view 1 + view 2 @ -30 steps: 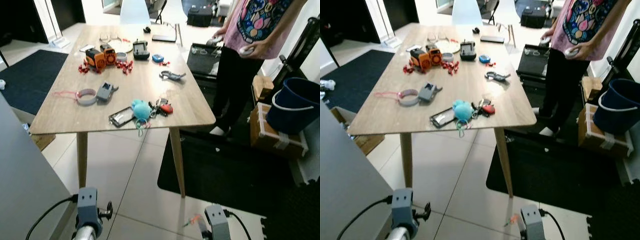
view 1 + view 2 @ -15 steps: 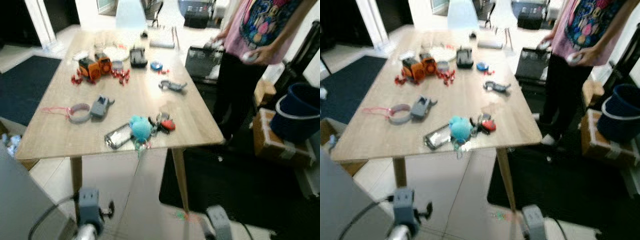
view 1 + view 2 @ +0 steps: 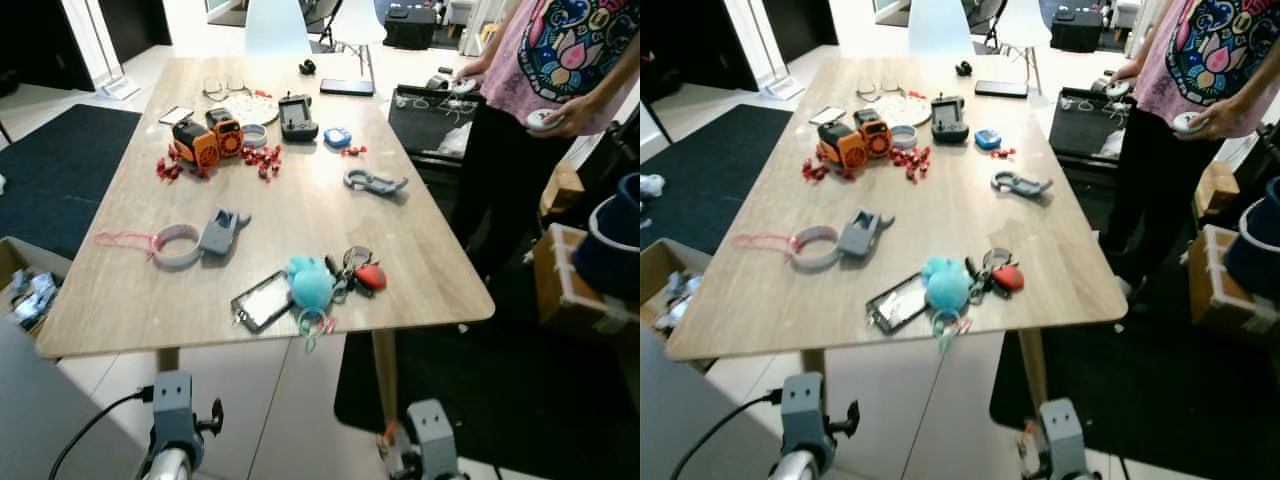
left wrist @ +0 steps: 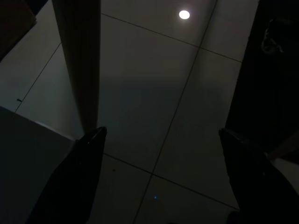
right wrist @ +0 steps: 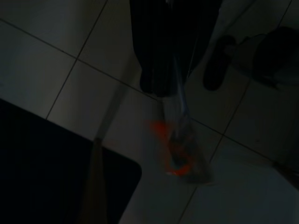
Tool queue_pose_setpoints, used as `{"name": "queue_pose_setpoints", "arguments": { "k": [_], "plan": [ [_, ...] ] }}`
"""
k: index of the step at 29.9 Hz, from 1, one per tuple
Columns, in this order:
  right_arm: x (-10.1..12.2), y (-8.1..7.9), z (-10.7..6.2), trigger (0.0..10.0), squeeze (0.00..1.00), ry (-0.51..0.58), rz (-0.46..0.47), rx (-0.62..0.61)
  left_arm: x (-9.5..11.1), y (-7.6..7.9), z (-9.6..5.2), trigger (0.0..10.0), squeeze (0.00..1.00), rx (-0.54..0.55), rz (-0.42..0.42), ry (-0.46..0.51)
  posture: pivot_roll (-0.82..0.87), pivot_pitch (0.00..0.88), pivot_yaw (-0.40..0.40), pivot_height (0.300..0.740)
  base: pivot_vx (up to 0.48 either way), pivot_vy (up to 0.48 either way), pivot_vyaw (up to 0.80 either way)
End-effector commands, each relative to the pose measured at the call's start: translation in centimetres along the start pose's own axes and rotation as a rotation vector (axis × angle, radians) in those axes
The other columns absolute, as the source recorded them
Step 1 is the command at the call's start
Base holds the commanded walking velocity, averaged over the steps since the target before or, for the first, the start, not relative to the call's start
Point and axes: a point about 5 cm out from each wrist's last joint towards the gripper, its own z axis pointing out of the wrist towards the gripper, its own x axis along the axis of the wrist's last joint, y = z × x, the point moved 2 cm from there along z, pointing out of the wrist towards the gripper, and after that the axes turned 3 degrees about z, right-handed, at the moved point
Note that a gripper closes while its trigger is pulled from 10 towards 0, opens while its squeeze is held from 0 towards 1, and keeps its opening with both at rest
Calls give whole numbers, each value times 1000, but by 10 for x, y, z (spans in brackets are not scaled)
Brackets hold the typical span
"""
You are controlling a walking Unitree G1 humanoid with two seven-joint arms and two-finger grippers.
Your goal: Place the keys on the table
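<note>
My right gripper (image 5: 161, 86) hangs low over the tiled floor, shut on a set of keys (image 5: 177, 151) with an orange tag that dangles from a clear strap. A speck of that orange tag (image 3: 387, 436) shows beside my right arm (image 3: 425, 445). The wooden table (image 3: 300, 215) stands right ahead, its front edge just above both arms. Beside a table leg (image 4: 79, 60), my left gripper (image 4: 161, 134) is open with nothing between its fingers. Another key bunch (image 3: 355, 272) with a teal pom-pom and red fob lies near the table's front edge.
On the table lie a phone (image 3: 262, 300), a tape roll (image 3: 177, 246), an orange toy vehicle (image 3: 205, 140) and several small items. A person (image 3: 545, 90) stands at the right side. A cardboard box (image 3: 570, 290) and a black mat lie to the right.
The camera has moved closer and a little left, so the table looks larger and nearer. Both arms still hang low below its front edge.
</note>
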Motion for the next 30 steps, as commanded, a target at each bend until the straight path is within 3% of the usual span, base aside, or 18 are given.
{"name": "queue_pose_setpoints", "arguments": {
  "k": [1, 19, 23, 24, 25, 26, 27, 29, 30],
  "plan": [
    [-9, 0, -2, 10000, 0, -27, 14, -6, -8, -4, -3, 10000, 0, 19, -10, -26, 49, 73, -7, 740, 0, 0, 0],
    [-7, -2, -1, 10000, 0, -15, 19, -2, -8, -5, -3, 10000, 0, 16, -14, -27, 47, 74, -2, 740, 0, 0, 0],
    [-7, 5, -3, 10000, 0, -5, 50, -49, -8, -5, -4, 10000, 0, 16, -12, -27, 49, 73, -4, 740, 0, 0, 0],
    [-9, 18, -7, 10000, 0, -6, 79, -117, -9, -5, -4, 10000, 0, 16, -12, -27, 49, 73, -3, 740, 0, 0, 0],
    [-9, 18, -7, 10000, 0, -6, 79, -117, -9, -5, -4, 10000, 0, 16, -12, -27, 49, 73, -3, 740, 0, 0, 0],
    [-12, 37, -13, 10000, 0, -6, 92, -212, -9, -5, -4, 10000, 0, 16, -10, -28, 50, 74, -3, 740, 0, 0, 0],
    [-12, 37, -13, 10000, 0, -6, 92, -212, -9, -5, -4, 10000, 0, 16, -10, -28, 50, 74, -3, 740, 0, 0, 0],
    [-6, 92, -35, 10000, 0, 42, 110, -462, -10, -5, -5, 10000, 0, 13, -8, -28, 50, 73, -5, 740, 0, 0, 0],
    [-6, 92, -35, 10000, 0, 42, 110, -462, -10, -5, -5, 10000, 0, 13, -8, -28, 50, 73, -5, 740, 0, 0, 0]
  ]
}}
